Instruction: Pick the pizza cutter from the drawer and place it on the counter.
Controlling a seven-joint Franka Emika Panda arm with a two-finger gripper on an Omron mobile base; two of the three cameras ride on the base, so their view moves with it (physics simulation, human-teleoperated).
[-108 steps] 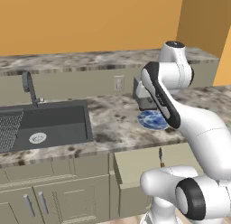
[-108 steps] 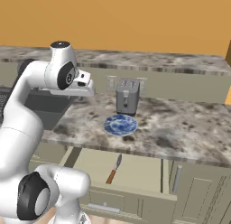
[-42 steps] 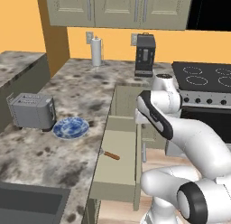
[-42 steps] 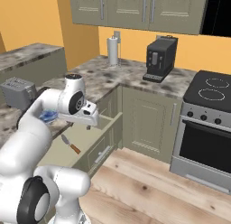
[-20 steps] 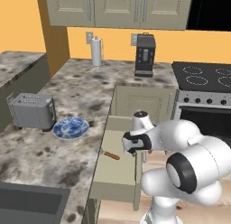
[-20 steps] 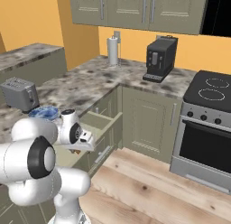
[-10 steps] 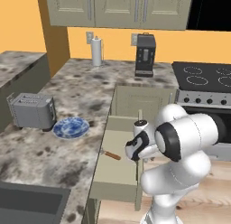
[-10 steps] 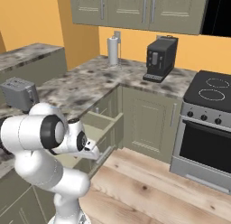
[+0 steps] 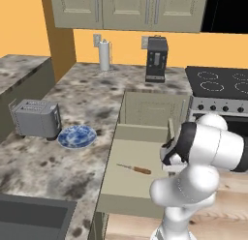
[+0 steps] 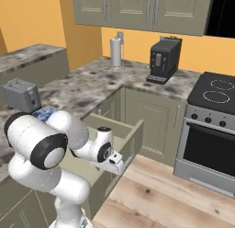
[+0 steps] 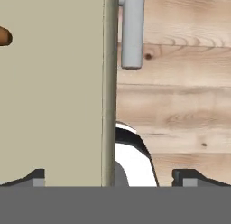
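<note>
The pizza cutter [image 9: 135, 168] lies flat on the bottom of the open drawer [image 9: 140, 147], its orange-brown handle toward the drawer's front. In the hand view the handle's end [image 11: 3, 36] peeks in at the top left. My gripper [image 11: 112, 178] is open and looks straight down, its fingertips [image 11: 36, 177] set wide on either side of the drawer's front wall [image 11: 108, 83]. My hand [image 10: 114, 162] hangs low at that front wall [image 10: 133, 130], apart from the cutter. The speckled counter [image 9: 72, 108] runs along the drawer's left.
On the counter stand a toaster [image 9: 35, 119], a blue plate [image 9: 77, 136], a paper towel roll [image 9: 104, 55] and a coffee machine [image 9: 156, 59]. A stove [image 9: 218, 82] is at right, a sink [image 9: 29, 217] at lower left. The drawer's grey handle [image 11: 132, 29] juts over the wooden floor [image 11: 180, 105].
The arm has folded in tighter and the hand has slid from over the drawer's inside to its front wall. The pizza cutter has shifted away from the counter as the drawer came further out.
</note>
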